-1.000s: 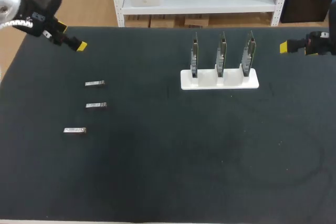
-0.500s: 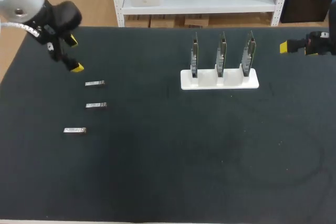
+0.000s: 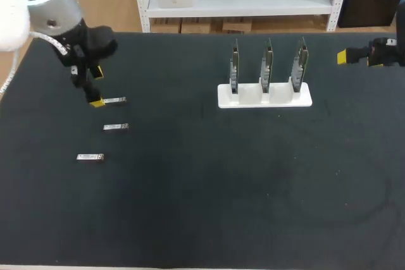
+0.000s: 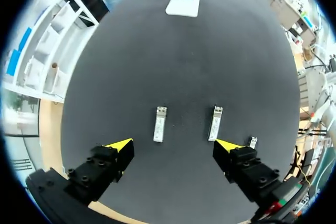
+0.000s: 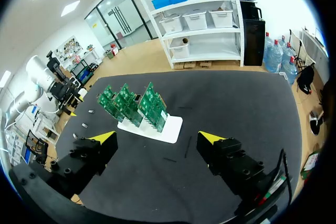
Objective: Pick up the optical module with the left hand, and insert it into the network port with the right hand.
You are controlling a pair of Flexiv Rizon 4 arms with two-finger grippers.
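Note:
Three small silver optical modules lie in a column at the table's left: the far one (image 3: 114, 100), the middle one (image 3: 116, 127) and the near one (image 3: 90, 157). My left gripper (image 3: 96, 90) hovers open just left of the far module, touching nothing. In the left wrist view the gripper (image 4: 176, 148) is open, with two modules (image 4: 160, 125) (image 4: 215, 123) just ahead of its fingers and a third (image 4: 252, 142) beside one finger. The white stand (image 3: 264, 96) holds three upright green port cards (image 3: 266, 62). My right gripper (image 3: 342, 57) stands open at the far right edge, empty.
In the right wrist view the stand (image 5: 167, 129) with its cards (image 5: 134, 103) sits ahead of the open right gripper (image 5: 157, 142). The black mat (image 3: 221, 188) is bare between the modules and the stand, and along the front.
My left arm has swung from the far left corner in and down towards the far module, its gripper staying open. The right arm has not moved.

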